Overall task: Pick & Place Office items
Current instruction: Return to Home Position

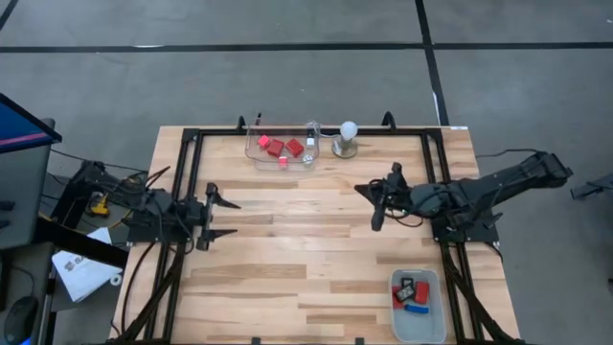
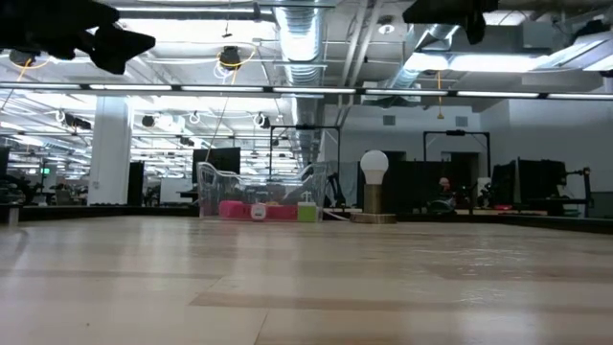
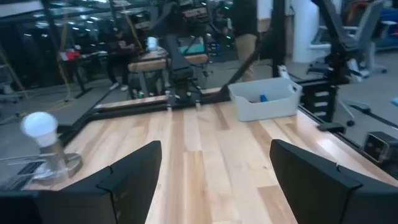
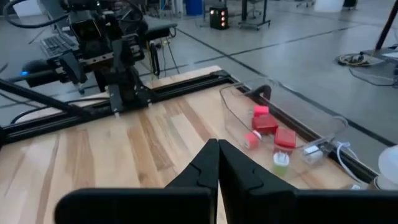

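The office items lie in two containers. Red and pink blocks (image 1: 283,148) sit in a clear tray (image 1: 308,158) at the table's far edge. In the right wrist view the same red blocks (image 4: 268,126) show beside a green piece (image 4: 281,163). More red, black-and-white and blue pieces (image 1: 413,292) lie in a grey bin (image 1: 418,326) at the near right. My left gripper (image 1: 226,217) hovers open over the table's left side, pointing right, with nothing between its fingers. My right gripper (image 1: 362,191) hovers shut and empty right of centre, pointing left.
A white ball on a round metal base (image 1: 347,140) stands at the far edge, just right of the clear tray. A black frame (image 1: 192,182) runs along the table's left, far and right sides. Bare wood (image 1: 297,240) lies between the two grippers.
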`<state>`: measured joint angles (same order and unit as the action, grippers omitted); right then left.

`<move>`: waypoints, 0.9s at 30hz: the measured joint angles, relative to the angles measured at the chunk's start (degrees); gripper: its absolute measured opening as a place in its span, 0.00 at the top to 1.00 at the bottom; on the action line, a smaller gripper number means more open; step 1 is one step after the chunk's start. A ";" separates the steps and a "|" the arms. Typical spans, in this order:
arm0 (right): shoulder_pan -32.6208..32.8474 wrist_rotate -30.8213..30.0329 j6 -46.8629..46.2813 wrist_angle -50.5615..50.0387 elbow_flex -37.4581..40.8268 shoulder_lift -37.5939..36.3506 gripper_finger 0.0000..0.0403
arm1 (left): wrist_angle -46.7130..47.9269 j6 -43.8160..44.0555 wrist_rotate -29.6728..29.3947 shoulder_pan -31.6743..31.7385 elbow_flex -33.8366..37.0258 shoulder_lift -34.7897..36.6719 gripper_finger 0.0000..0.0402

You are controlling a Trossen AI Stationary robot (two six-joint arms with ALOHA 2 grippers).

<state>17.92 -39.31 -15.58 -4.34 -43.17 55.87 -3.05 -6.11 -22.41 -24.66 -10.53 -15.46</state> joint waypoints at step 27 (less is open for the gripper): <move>-0.56 3.47 6.41 31.38 17.16 4.06 1.00 | 1.18 6.28 26.44 25.40 10.10 15.43 0.26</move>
<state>17.36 -35.84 -9.16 27.04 -26.02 59.94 -1.87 0.17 4.03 0.74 -0.43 -0.03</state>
